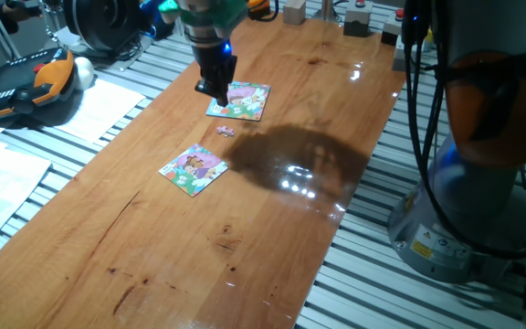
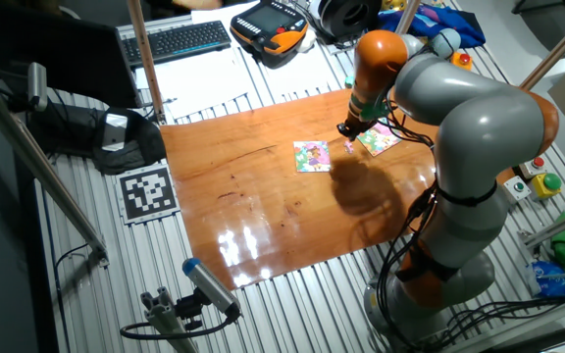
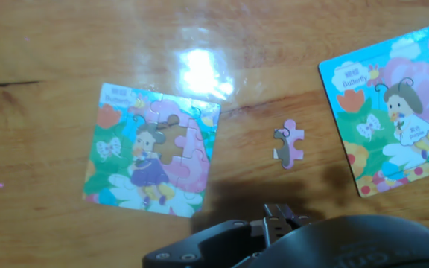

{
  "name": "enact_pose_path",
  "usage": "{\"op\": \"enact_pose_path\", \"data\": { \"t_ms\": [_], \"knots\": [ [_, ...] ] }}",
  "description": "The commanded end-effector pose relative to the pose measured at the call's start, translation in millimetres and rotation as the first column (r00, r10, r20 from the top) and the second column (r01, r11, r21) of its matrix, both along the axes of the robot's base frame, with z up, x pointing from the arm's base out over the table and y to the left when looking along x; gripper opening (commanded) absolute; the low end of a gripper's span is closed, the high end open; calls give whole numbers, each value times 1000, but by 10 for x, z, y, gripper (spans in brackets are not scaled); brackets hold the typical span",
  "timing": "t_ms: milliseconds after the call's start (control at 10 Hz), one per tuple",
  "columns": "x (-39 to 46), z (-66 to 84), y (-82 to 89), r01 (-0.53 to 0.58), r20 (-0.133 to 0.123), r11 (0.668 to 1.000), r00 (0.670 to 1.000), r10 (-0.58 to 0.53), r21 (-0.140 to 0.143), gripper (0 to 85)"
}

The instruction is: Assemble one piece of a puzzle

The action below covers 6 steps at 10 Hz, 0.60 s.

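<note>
The piece is a tiny pinkish-purple jigsaw piece lying flat on the wooden table between two picture boards; it also shows in the hand view. The puzzle lies nearer the front, and in the hand view it has an empty cut-out near its middle. My gripper hangs above the table at the left edge of the other board, apart from the piece. Its fingers are dark, and they are shut. It holds nothing that I can see.
The other square board, pink above and green-white below, lies behind the piece. A teach pendant and papers lie left of the table. The robot base stands at the right, past the table edge.
</note>
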<state>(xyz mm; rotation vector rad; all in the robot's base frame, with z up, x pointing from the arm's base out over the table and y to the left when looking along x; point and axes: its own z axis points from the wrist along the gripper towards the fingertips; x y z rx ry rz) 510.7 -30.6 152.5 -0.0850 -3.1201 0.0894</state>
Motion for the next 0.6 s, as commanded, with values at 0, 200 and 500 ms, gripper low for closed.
{"op": "enact_pose_path", "data": {
  "t_ms": [0,200,500],
  "knots": [
    [3,-65,-20,1,-2,1000,1000,-1,-6,0],
    [8,-200,-42,11,-14,1000,1000,-11,18,0],
    [-6,-327,-65,24,-28,999,999,-23,36,0]
  ]
}}
